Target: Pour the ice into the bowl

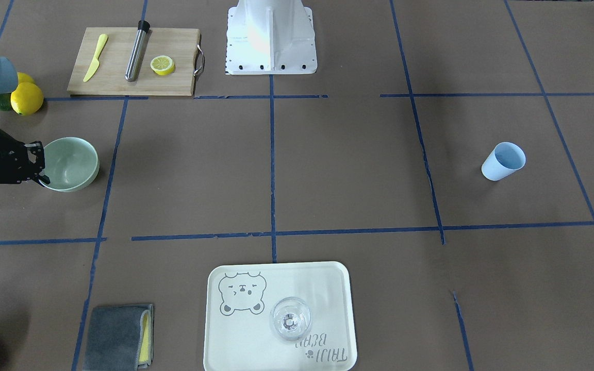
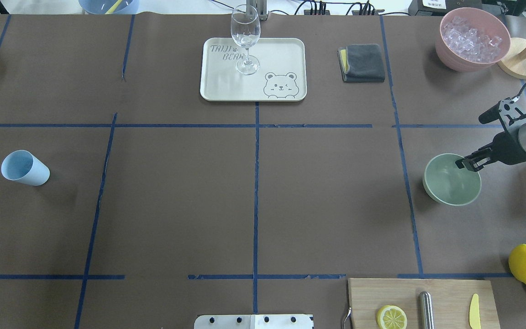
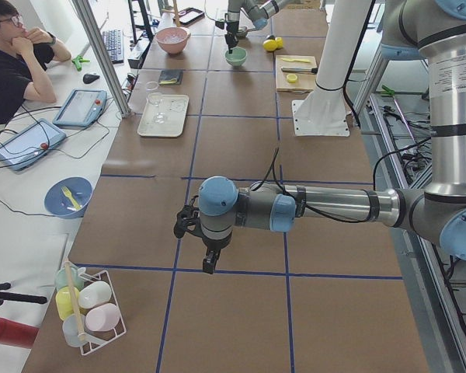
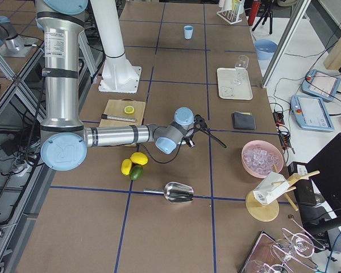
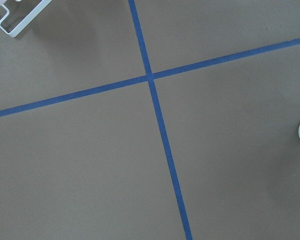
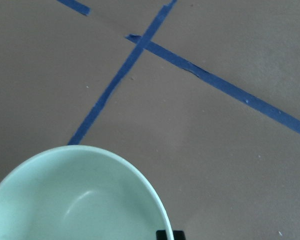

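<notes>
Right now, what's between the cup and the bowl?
Nothing: in the overhead view only bare table and blue tape lines run from the cup to the bowl.

Robotics lab: tape-gridded table (image 2: 176,205), tablets (image 3: 81,107)

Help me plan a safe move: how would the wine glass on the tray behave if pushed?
Likely tips easily: the wine glass stands tall on a thin stem. Probably fragile and slippery, being clear, smooth glass. It might slide on the smooth tray.
</notes>
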{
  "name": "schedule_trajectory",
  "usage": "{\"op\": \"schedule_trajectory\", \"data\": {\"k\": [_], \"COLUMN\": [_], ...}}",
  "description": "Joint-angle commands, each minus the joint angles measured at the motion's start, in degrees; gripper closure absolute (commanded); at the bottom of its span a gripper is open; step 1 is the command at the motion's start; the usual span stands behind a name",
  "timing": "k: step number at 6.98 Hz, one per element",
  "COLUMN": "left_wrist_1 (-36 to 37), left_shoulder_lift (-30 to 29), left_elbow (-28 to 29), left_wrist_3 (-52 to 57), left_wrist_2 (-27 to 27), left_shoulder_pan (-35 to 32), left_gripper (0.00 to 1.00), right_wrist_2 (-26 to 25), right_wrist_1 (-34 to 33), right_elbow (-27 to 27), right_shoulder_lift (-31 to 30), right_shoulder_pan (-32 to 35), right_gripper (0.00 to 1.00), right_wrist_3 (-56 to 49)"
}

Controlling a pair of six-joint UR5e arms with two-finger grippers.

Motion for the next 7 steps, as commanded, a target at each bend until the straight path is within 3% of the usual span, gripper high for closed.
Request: {"op": "schedule_trajectory", "data": {"k": [1,3,4,7], "left_wrist_1": [0.00,0.00,0.00,0.00], "left_shoulder_lift": [0.24,0.33,0.25,0.25], "left_elbow": [0.00,0.00,-0.08,-0.17], "left_wrist_3": [0.00,0.00,0.00,-0.09], "left_wrist_2": [-1.16,-1.25,-1.25,-1.25], "left_shoulder_pan": [-0.04,-0.04,-0.04,-0.04], "left_gripper": [0.00,0.00,0.00,0.00], "right_wrist_2": [1.15,0.98,-0.67,-17.25], "right_wrist_1": [0.03,-0.33,-5.64,-31.28], "right_elbow": [3.59,4.93,4.93,4.23], "right_shoulder_lift": [2.45,12.78,19.19,38.79], "right_shoulder_pan": [-0.22,-5.81,-9.07,-20.49], "right_gripper": [1.00,1.00,1.00,1.00], "right_wrist_3": [6.49,25.89,30.85,36.67]}}
